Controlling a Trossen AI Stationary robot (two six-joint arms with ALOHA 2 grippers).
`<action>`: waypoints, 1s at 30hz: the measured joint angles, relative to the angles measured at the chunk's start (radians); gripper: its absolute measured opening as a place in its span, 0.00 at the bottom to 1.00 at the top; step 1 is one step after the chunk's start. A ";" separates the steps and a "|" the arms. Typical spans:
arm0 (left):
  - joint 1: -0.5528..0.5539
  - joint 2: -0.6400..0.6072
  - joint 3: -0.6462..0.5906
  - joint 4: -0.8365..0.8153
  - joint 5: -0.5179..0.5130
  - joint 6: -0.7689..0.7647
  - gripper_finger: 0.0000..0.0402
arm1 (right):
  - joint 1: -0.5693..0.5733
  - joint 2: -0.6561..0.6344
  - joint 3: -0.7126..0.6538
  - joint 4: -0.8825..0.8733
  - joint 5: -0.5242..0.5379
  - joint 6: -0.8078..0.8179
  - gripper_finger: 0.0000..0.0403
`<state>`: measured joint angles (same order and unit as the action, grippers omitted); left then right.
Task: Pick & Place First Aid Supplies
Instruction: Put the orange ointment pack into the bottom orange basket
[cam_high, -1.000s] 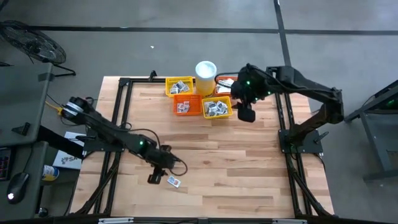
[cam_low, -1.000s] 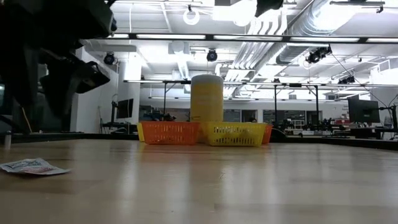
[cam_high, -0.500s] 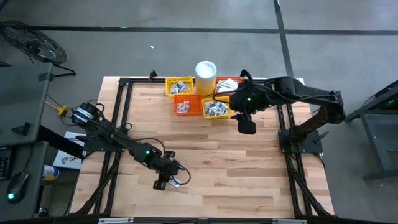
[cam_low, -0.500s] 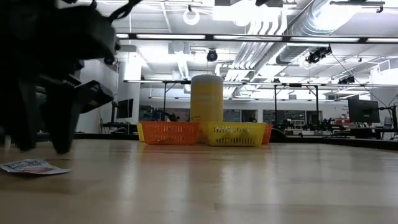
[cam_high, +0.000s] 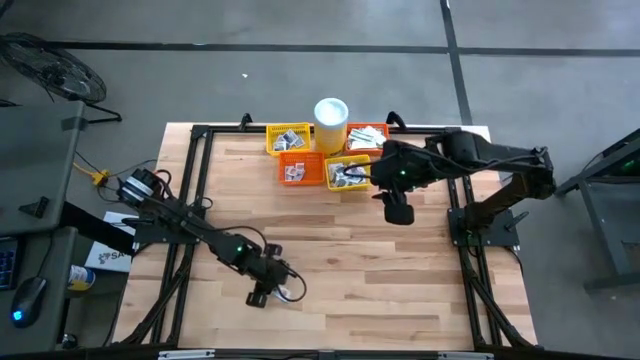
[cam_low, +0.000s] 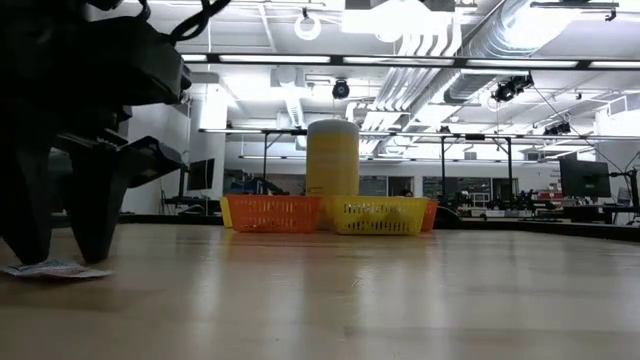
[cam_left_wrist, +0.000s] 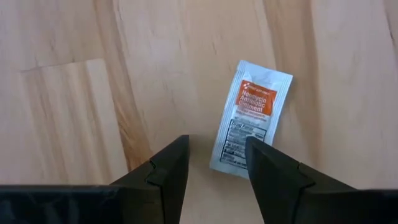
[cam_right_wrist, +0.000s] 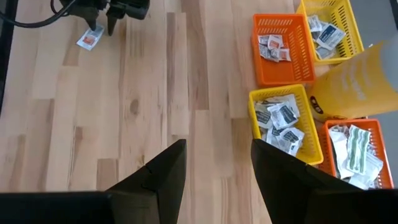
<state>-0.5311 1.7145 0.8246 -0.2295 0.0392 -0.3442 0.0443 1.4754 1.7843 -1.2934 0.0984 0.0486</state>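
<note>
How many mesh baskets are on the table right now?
4, clustered at the far edge around the white cup: a yellow basket left of it, an orange basket and a second yellow basket in front, and a second orange basket right of it, partly hidden.

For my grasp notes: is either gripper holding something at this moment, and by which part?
Nothing is held. The left gripper stands open over the sachet lying on the table; the right gripper is open and empty.
</note>
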 joint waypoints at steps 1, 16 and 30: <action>-0.005 0.006 0.001 -0.004 -0.001 0.000 0.39 | 0.004 0.000 0.000 -0.003 0.001 0.000 0.43; -0.110 0.031 0.000 -0.017 -0.144 -0.038 0.39 | 0.051 0.000 0.000 -0.013 0.012 0.030 0.43; -0.123 0.080 0.002 0.026 -0.134 -0.137 0.16 | 0.063 0.000 0.000 -0.019 0.023 0.049 0.43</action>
<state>-0.6540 1.7946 0.8268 -0.2035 -0.0950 -0.4814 0.1078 1.4758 1.7847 -1.3121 0.1211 0.0978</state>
